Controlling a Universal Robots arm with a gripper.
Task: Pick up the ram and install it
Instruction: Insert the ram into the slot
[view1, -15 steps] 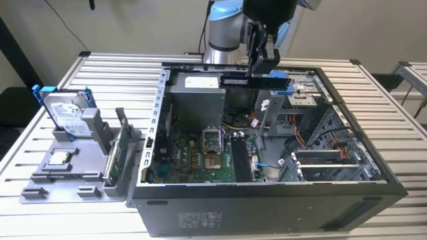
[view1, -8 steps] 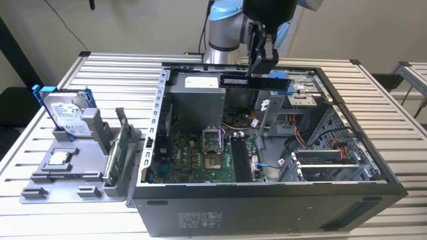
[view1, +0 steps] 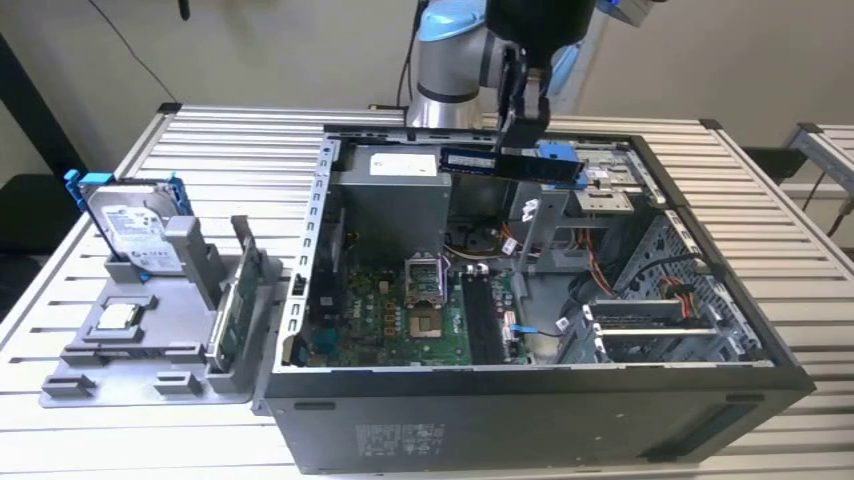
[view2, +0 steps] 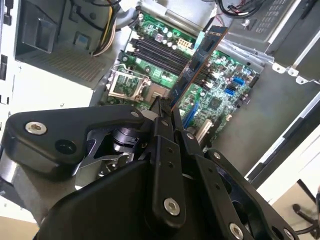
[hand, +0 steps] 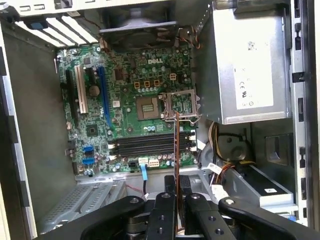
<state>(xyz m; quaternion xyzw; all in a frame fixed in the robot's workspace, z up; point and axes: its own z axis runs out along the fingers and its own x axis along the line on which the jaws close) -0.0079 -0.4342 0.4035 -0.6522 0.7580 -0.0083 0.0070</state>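
Observation:
My gripper (view1: 519, 148) hangs over the back of the open computer case (view1: 534, 410), shut on the ram (view1: 514, 163), a dark narrow stick held level and on edge above the case's inside. In the second wrist view the ram (view2: 197, 62) juts out from the closed fingers (view2: 156, 112) over the green motherboard (view2: 220, 100). Seen edge-on in the first wrist view, the ram (hand: 176, 150) is a thin line rising from the gripper (hand: 176, 185) across the black memory slots (hand: 145, 145). Those slots (view1: 481, 315) lie far below the stick.
A silver power supply (view1: 394, 200) and an open processor socket (hand: 150, 107) sit inside the case, with cables (view1: 627, 290) toward the exterior view's right. At that view's left a grey fixture (view1: 147, 350) holds a hard drive in a blue frame (view1: 134, 230) and a green card (view1: 238, 310).

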